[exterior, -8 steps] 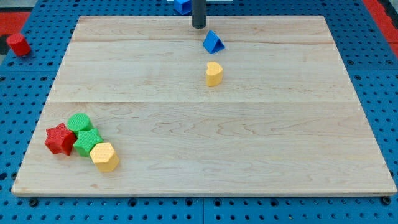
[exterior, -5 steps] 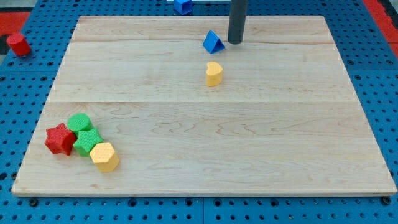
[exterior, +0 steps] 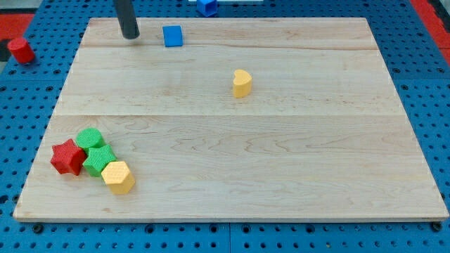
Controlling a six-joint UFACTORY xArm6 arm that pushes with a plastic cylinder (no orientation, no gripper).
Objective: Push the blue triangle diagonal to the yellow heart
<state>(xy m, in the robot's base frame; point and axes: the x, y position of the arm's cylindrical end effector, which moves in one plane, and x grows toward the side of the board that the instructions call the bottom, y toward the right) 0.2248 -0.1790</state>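
The blue triangle [exterior: 172, 36] sits near the view's top of the wooden board [exterior: 281, 161], left of centre, and from this angle its face reads almost square. It stands free, touching no other block. The yellow heart [exterior: 241, 83] is down and to the view's right of it, well apart, so the two lie on a slant to one another.

My tip [exterior: 130, 34] rests on the board to the view's left of the blue triangle, at about the same height in the view, with a clear strip of wood between us. I am not touching it. My tool is a plain dark rod with nothing to open or close, and it bears on no block at this moment.

Farther out, a tight cluster sits in the board's corner at the view's bottom left: a red star [exterior: 67, 157], a green round-lobed block [exterior: 89, 138] just above it, a second green block [exterior: 99, 159] whose shape I cannot make out, and a yellow hexagon [exterior: 118, 176] at the lower right of the group. These four press against each other.

Off the board, a red cylinder [exterior: 21, 50] stands on the blue pegboard [exterior: 28, 112] at the view's left, and another blue block [exterior: 206, 6] shows partly at the view's top edge, its shape unclear.
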